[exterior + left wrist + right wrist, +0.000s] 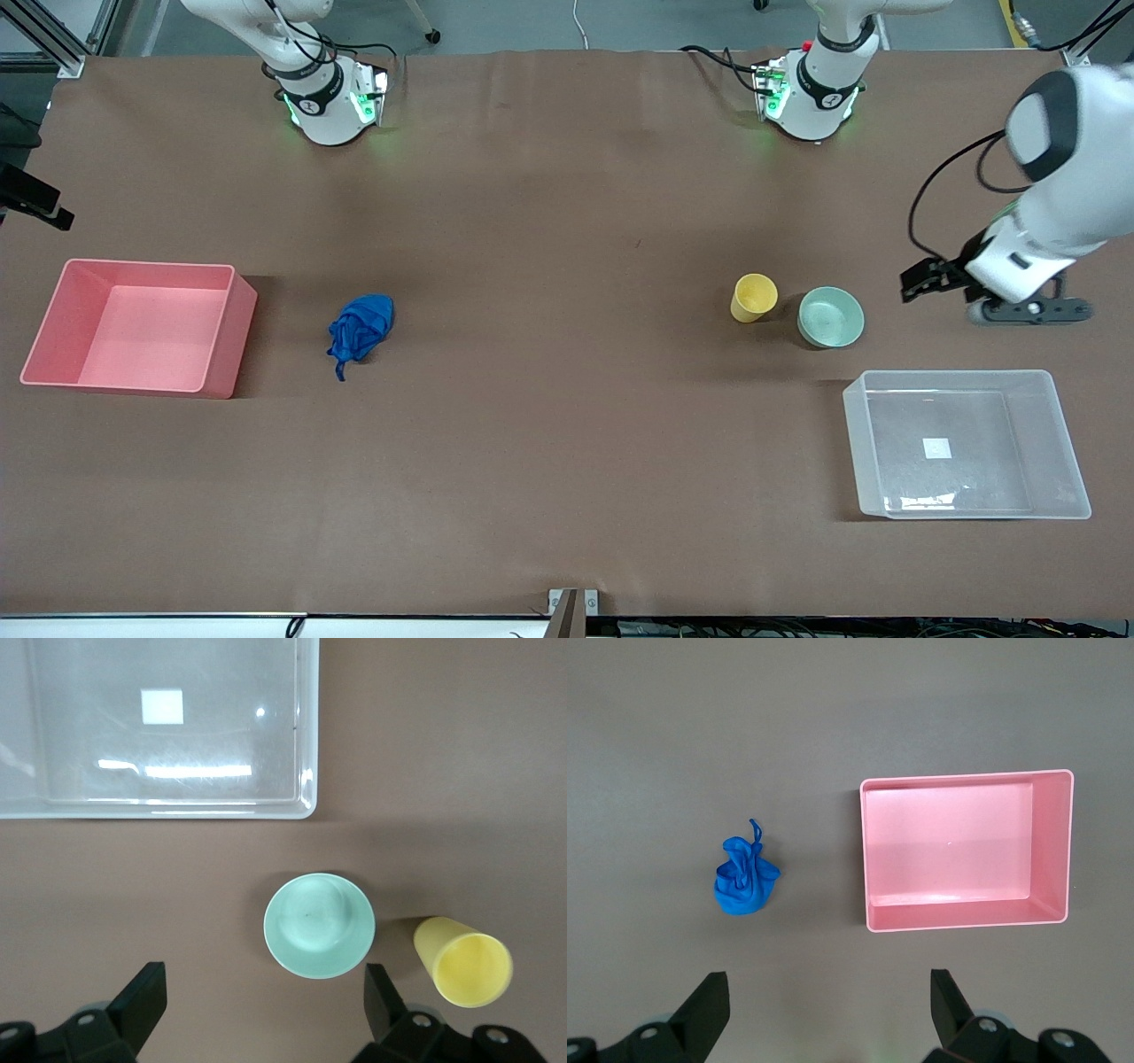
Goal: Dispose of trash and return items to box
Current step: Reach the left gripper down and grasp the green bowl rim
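The deep-blue wad of trash (pixel 360 326) lies on the table beside the pink bin; it also shows in the right wrist view (pixel 746 881). The yellow cup (pixel 754 297) and the mint-green bowl (pixel 830 316) stand side by side, farther from the front camera than the clear box (pixel 966 444). The left wrist view shows the bowl (pixel 319 924), the cup (pixel 464 961) and the box (pixel 306 744). My left gripper (pixel 1028 310) (pixel 266 1014) is open and empty, high up beside the bowl. My right gripper (pixel 830 1019) is open and empty, high over the table, at the left edge of the front view.
A pink opaque bin (pixel 142 326) (pixel 966 850) stands at the right arm's end of the table, empty. The clear box holds only its white label (pixel 937 448). Brown table cover runs between the wad and the cup.
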`<state>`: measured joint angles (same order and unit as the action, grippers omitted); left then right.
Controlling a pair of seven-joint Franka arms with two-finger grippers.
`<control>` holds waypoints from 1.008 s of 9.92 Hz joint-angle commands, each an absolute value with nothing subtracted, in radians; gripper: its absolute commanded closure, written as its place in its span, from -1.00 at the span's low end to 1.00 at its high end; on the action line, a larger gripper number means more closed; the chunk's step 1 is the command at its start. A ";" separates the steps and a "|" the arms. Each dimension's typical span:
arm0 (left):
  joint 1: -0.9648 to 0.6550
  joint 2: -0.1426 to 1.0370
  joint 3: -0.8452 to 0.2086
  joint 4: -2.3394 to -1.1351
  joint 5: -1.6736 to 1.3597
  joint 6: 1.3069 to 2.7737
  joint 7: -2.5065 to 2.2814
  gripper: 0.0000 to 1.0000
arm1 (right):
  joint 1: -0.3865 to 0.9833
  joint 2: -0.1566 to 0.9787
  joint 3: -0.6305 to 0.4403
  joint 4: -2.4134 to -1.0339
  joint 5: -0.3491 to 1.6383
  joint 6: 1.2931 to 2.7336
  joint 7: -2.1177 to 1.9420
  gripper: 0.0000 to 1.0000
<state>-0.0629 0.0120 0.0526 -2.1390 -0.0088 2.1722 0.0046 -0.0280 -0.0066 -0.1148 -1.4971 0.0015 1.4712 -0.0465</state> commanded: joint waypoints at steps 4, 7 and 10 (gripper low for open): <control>-0.048 0.237 0.046 -2.266 0.002 2.457 0.011 -0.97 | -0.031 -0.023 -0.110 -1.512 -0.009 1.471 -0.041 -1.00; -0.046 0.333 0.046 -2.281 0.002 2.522 0.011 -0.87 | 0.005 -0.018 -0.103 -1.522 -0.009 1.491 -0.022 -1.00; -0.048 0.359 0.044 -2.328 -0.002 2.611 -0.021 0.44 | 0.101 0.017 -0.101 -1.595 -0.009 1.589 0.123 -1.00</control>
